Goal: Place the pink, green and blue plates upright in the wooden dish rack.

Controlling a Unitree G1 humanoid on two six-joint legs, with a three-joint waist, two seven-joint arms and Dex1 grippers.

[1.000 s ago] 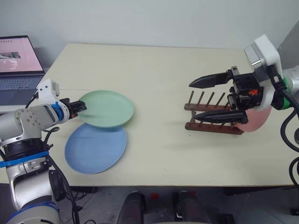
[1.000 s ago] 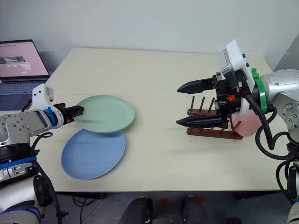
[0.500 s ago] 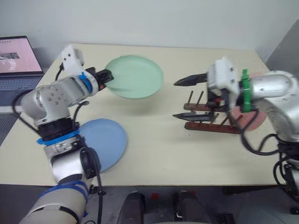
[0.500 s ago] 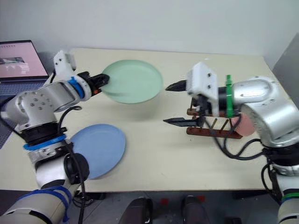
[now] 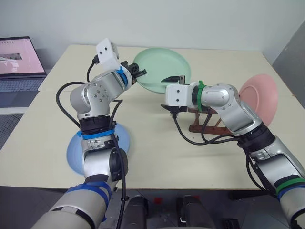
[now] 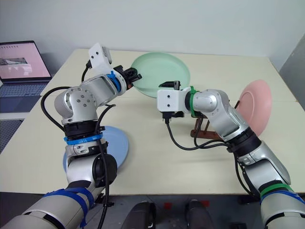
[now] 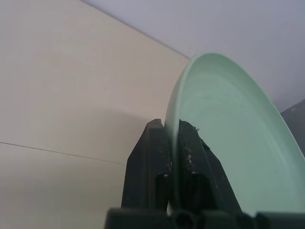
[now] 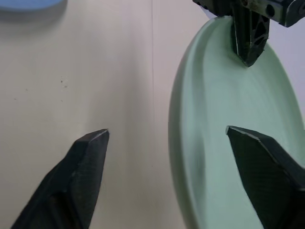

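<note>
Two grippers at green plate (image 5: 164,69): left gripper (image 5: 141,73) clamps its rim above table's (image 5: 157,143) far edge; right gripper (image 8: 167,143) spread, straddling opposite rim.

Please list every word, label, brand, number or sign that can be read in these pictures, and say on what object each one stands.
None can be read.
Open laptop screen beside the cream table: pink page with dark lines, too small and blurred to read.
Pale mint green round plate, salmon pink round plate, light blue round plate, dark brown wooden dish rack: plain, no markings.

Bright even light, soft shadows, sharp views, no glare.
</note>
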